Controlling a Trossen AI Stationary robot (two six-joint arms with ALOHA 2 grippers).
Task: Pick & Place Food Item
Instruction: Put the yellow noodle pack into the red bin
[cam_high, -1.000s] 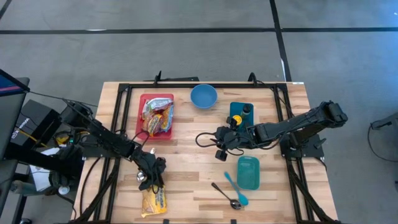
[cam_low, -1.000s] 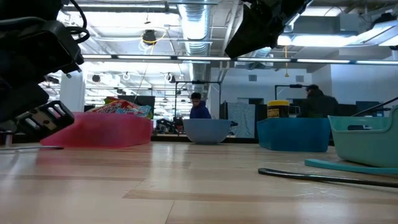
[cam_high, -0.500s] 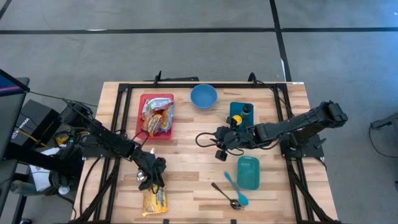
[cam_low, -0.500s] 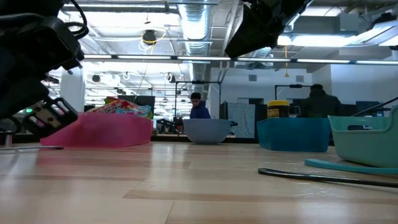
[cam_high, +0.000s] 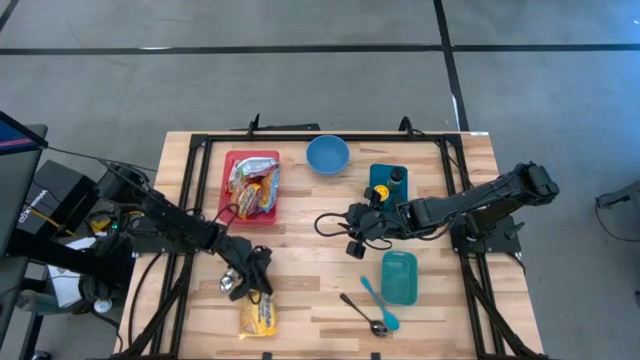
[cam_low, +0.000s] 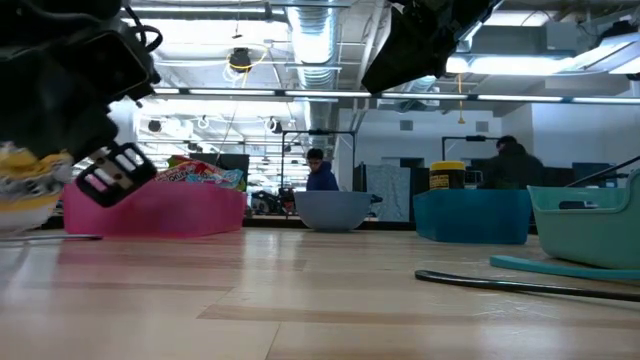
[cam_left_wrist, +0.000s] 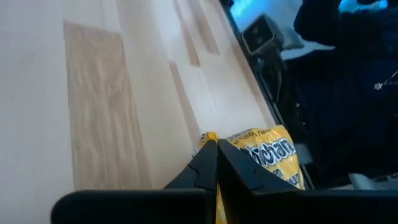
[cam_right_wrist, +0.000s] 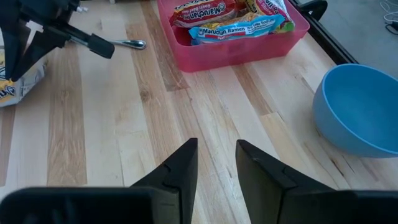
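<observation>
A yellow snack packet (cam_high: 260, 317) is near the table's near edge, left of centre. My left gripper (cam_high: 253, 290) is shut on the packet's far end. The packet also shows in the low view (cam_low: 25, 185) and in the left wrist view (cam_left_wrist: 267, 152). A red tray (cam_high: 228, 190) holding several ramen packets (cam_high: 255, 185) stands at the far left. My right gripper (cam_high: 355, 240) is open and empty over the table's middle; it shows in its own wrist view (cam_right_wrist: 214, 165). My left gripper pinches the packet's far-end edge (cam_left_wrist: 208, 138) between its two shut fingers. The fingers slant down from the table's far left and lie across that edge. The held end is raised off the wood; I cannot tell whether the packet's near end (cam_high: 262, 328) still touches the table.
A blue bowl (cam_high: 327, 155) stands at the far middle, and a teal bin (cam_high: 378, 175) with a bottle right of it. A teal container (cam_high: 398, 277), a blue spoon (cam_high: 380, 305) and a metal spoon (cam_high: 362, 313) lie near right. Another spoon (cam_right_wrist: 127, 43) lies by the left gripper.
My left gripper has moved toward the table's right and slightly toward the far edge, and has risen. The yellow packet has come along with it, its held end lifted; it now shows in the low view, where it did not before.
</observation>
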